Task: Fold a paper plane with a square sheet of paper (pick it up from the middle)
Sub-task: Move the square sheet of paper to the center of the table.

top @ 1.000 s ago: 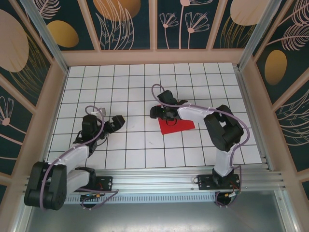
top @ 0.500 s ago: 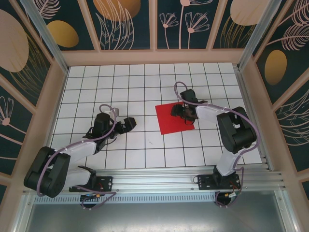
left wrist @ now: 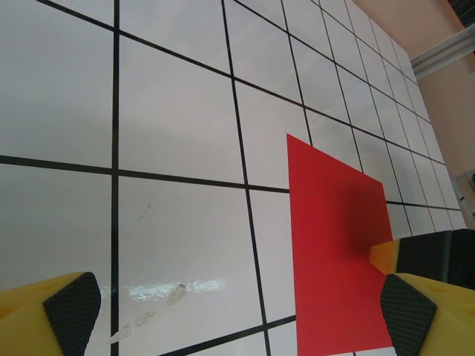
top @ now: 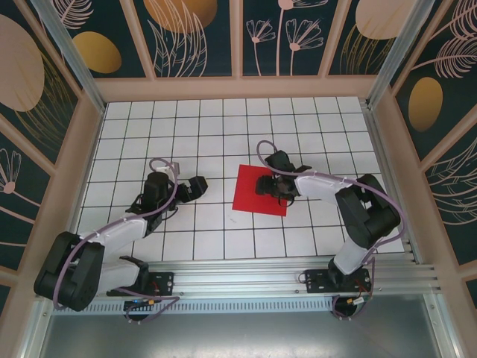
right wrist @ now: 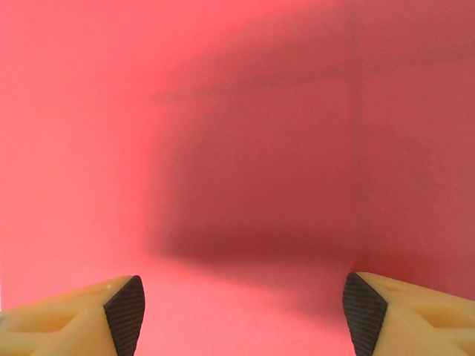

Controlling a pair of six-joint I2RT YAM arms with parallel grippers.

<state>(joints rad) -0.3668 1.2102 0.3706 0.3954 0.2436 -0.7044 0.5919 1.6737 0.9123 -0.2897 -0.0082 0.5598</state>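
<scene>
Compared with half a second ago, the right gripper [top: 270, 183] is sitting further left and nearer the arm bases, and the thin bright red square sheet of paper [top: 250, 197] is lying shifted left and turned slightly on the white tiled table with black grid lines [top: 186, 127]. The left gripper [top: 195, 186] is hardly changed. The sheet is lying flat a little right of the table's middle, spanning about two tiles each way, with its edges slightly askew to the grid. The right gripper is hovering over the sheet's upper middle part, and in its wrist view the right gripper [right wrist: 245, 319] is showing its yellow fingers with black pads [right wrist: 122, 315] spread wide, with the red sheet [right wrist: 223, 111] and a dark shadow below them; whether the tips are touching the paper cannot be told. The left gripper [left wrist: 237, 319] is standing fully wide with nothing between its pads [left wrist: 70, 311], pointing toward the sheet [left wrist: 334, 245] from the left, near but clear of its left edge.
</scene>
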